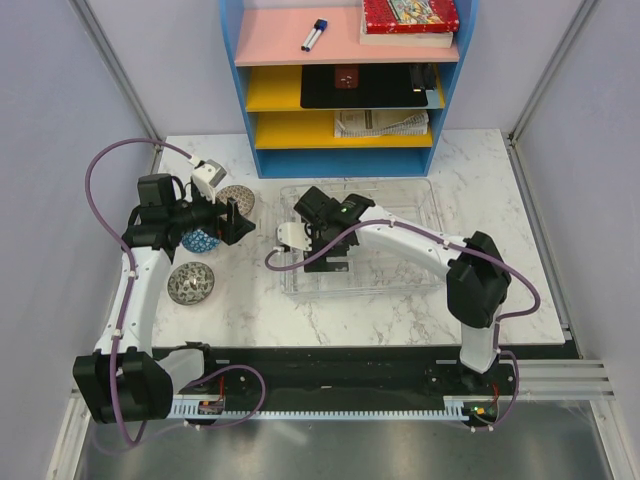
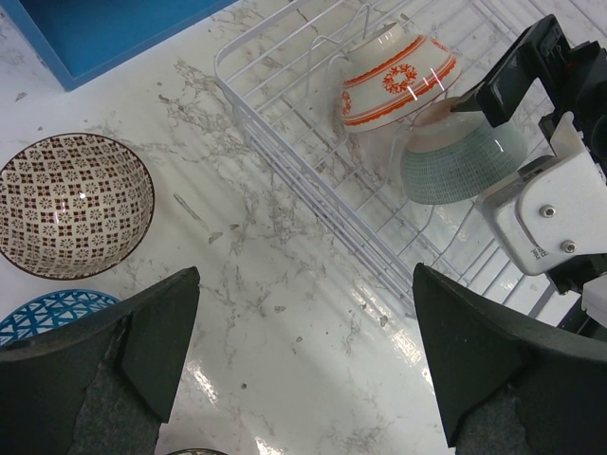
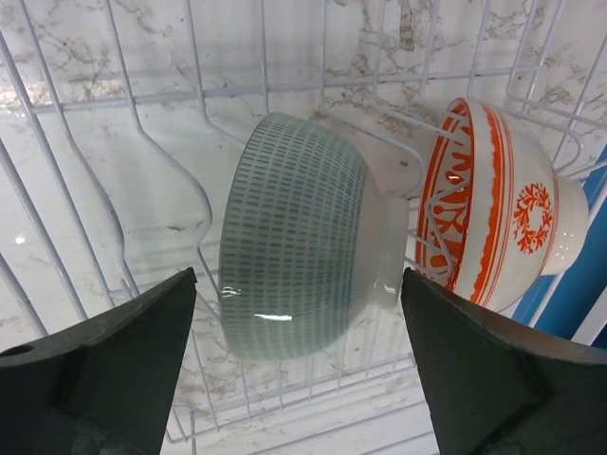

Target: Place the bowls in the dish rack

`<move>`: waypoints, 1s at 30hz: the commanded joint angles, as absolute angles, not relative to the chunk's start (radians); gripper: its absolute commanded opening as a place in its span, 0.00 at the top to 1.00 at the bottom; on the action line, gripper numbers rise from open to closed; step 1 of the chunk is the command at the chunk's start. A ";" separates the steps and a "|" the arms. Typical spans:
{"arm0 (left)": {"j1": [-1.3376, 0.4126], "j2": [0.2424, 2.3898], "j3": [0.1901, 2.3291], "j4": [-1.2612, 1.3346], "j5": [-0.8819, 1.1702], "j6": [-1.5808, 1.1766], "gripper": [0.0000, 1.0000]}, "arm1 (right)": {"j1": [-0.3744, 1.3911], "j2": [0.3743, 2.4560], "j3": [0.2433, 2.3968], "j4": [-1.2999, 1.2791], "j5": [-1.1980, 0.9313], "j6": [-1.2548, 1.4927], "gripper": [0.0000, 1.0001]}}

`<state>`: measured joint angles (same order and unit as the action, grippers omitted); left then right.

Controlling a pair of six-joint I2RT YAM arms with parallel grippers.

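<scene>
Bowl (image 3: 294, 237), grey-green, in dish rack (image 3: 190, 95), between parted right gripper (image 3: 299, 275) fingers

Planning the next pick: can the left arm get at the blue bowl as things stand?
Probably yes. The left gripper is open and hangs just beside the blue bowl, with nothing between them. The brown bowl sits close by, so room may be tight on that side.

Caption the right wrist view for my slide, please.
Open right gripper over grey-green bowl standing in dish rack beside orange-and-white bowl.
</scene>
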<state>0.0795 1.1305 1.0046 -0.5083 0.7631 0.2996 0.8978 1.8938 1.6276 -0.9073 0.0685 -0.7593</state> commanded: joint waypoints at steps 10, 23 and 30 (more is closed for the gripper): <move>0.092 1.115 1.005 -0.506 0.758 0.334 0.00 | 0.897 1.774 1.766 -0.934 0.014 -0.723 0.02; 0.094 1.267 1.019 -0.489 0.525 0.350 0.00 | 0.611 1.390 1.461 -0.615 0.207 -0.551 0.03; 0.094 1.428 1.110 -0.433 0.420 0.374 0.00 | 0.402 1.296 1.224 -0.427 0.265 -0.471 0.03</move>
